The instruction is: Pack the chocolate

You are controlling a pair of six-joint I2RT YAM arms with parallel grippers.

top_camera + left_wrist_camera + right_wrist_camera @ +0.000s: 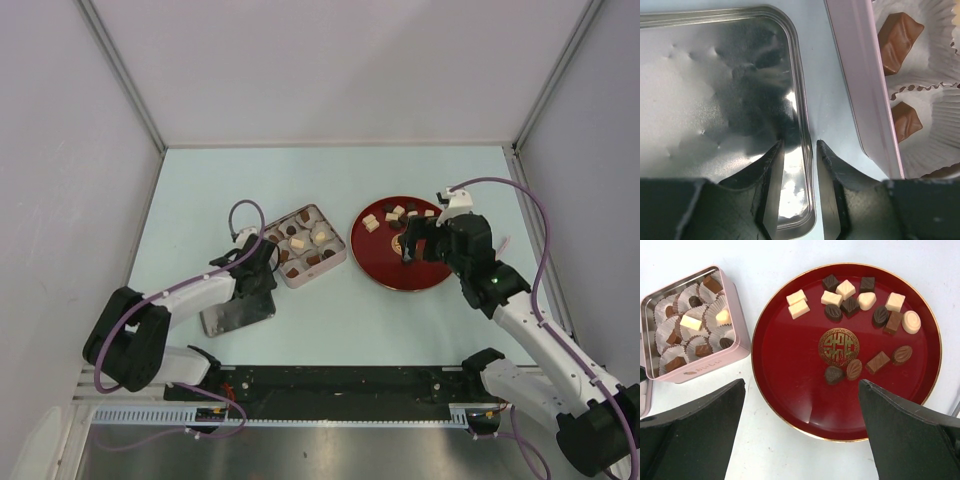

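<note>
Though the overhead view hides it, the left hand (799,147) stands parted astride the lid (715,100) rim (right hand (801,385) wide open).

I'm looking down on a pale blue-green bench (330,335) boxed in on three sides by plain off-white panels: a back wall (340,70), a left wall (60,180) and a right wall (600,150). A slim metal post climbs the far left corner (120,75), and another the far right corner (558,75). Along the near edge a black rail (340,380) crosses the bench. Below it on the left is a white ridged strip (150,413), and lowest of all a brushed metal sheet (300,450). The light is soft and even, with faint shadows. I think it falls from overhead, though I can't place the source. On my right wrist feed the bench top reads almost white.
</note>
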